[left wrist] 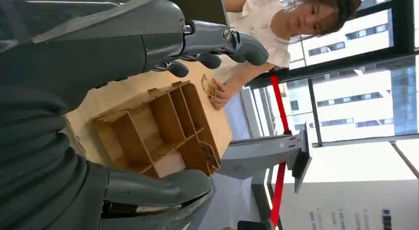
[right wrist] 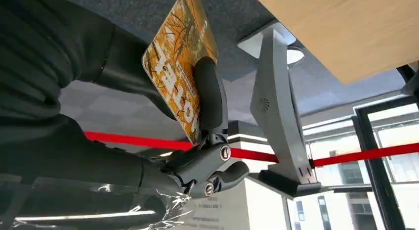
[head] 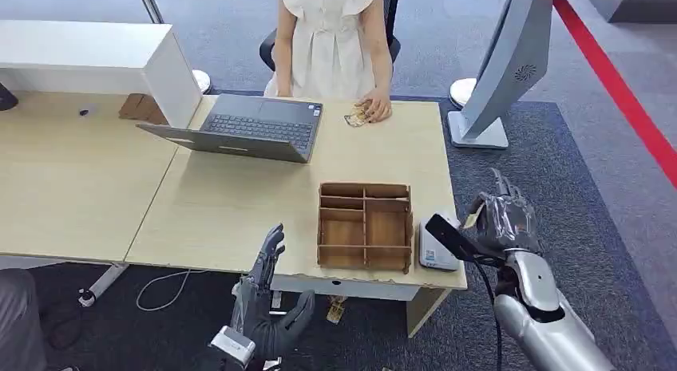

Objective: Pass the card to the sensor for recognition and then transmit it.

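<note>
Beside the table (head: 239,203), the right hand (head: 501,222) is pinching the orange card (right wrist: 179,67) just off the white sensor (head: 437,251), so recognition and handover are seemingly remaining, while the left hand (head: 267,303) is hanging empty, fingers apart.

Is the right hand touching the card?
Touching. In the right wrist view the right hand pinches the card, a dark finger pressed flat on its printed face.
</note>
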Robot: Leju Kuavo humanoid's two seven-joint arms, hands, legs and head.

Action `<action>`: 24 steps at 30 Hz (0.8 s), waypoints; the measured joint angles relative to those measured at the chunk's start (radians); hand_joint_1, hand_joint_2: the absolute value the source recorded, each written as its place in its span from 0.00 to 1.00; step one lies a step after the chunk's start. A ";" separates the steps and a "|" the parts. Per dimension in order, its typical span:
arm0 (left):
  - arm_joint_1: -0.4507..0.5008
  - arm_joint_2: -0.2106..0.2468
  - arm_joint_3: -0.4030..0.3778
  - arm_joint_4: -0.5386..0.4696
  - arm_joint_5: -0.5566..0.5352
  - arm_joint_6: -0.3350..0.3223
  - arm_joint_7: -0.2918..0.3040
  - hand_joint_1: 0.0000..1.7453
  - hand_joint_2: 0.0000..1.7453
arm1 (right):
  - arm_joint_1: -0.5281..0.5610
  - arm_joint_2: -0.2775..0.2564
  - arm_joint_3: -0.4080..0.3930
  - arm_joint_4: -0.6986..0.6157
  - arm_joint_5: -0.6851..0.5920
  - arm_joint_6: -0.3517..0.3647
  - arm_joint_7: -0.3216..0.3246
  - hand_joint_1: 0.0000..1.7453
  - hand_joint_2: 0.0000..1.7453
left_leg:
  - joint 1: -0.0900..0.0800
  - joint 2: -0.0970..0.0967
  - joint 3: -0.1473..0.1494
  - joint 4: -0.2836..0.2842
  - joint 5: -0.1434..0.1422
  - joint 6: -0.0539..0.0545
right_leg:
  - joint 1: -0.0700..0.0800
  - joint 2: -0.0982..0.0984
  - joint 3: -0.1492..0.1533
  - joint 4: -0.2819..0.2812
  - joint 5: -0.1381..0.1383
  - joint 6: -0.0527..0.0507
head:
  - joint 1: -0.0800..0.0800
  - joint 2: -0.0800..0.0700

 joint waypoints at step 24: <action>-0.020 -0.017 -0.002 0.011 0.029 -0.053 -0.033 0.00 1.00 | 0.056 0.066 0.021 0.124 -0.030 -0.018 -0.059 1.00 1.00 | 0.000 0.000 -0.001 0.000 0.000 0.000 | 0.000 0.000 0.000 0.000 0.000 0.000 | 0.000 0.000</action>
